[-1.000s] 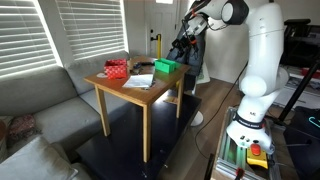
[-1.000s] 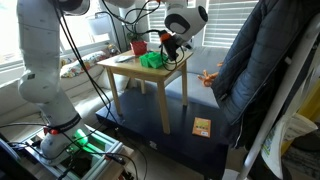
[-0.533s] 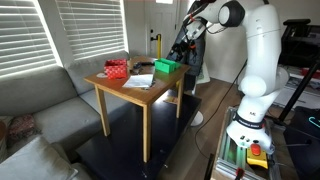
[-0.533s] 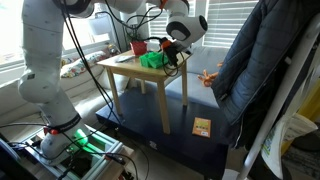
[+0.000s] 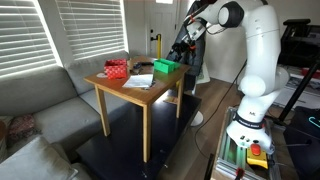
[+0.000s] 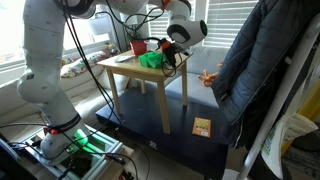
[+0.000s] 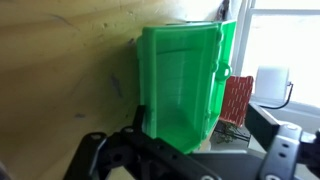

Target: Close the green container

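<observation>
The green container (image 5: 166, 67) stands near the edge of a small wooden table (image 5: 118, 92), and also shows in an exterior view (image 6: 153, 60). In the wrist view the green container (image 7: 180, 85) fills the middle, open, with its hinged lid (image 7: 226, 60) standing up at one side. My gripper (image 5: 181, 50) hovers close beside and just above the container in both exterior views (image 6: 172, 50). In the wrist view my gripper (image 7: 190, 160) has its fingers spread wide and holds nothing, with the container's near end just beyond them.
A red patterned box (image 5: 117, 69) sits on the far side of the table and shows behind the container (image 7: 238, 100). White paper (image 5: 140, 81) lies mid-table. A grey sofa (image 5: 40, 100) flanks the table. A hanging jacket (image 6: 250, 70) and a small box on the floor (image 6: 202, 126) are nearby.
The gripper has shifted slightly closer to the green container. The container and its lid have not moved.
</observation>
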`<state>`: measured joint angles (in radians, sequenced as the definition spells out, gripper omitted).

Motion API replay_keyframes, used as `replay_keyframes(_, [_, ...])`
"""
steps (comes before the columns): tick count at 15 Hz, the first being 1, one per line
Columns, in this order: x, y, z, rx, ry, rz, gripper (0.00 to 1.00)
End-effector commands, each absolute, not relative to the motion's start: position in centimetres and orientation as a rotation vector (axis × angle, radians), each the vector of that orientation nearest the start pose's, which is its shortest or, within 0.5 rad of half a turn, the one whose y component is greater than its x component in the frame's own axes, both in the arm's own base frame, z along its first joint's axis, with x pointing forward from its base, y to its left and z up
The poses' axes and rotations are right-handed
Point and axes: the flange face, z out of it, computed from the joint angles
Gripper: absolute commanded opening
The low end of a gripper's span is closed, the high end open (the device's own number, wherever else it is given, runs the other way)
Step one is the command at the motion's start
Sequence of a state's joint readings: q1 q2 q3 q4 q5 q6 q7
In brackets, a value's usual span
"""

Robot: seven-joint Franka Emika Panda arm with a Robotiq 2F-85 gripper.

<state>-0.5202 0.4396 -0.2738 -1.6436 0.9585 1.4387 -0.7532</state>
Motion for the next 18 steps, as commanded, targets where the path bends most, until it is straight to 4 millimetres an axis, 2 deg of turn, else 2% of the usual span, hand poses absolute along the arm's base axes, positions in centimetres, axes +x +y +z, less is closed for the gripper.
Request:
replay_keyframes(1, [51.6,-35.2,37.1,-2.047,0.224,-0.209,1.0])
replay_keyframes(11, [52.7,-34.7,34.2,-1.997,0.264,-0.186,1.0])
replay_keyframes(18, [52.6,-34.6,34.8,-1.946,0.24,-0.201,1.0])
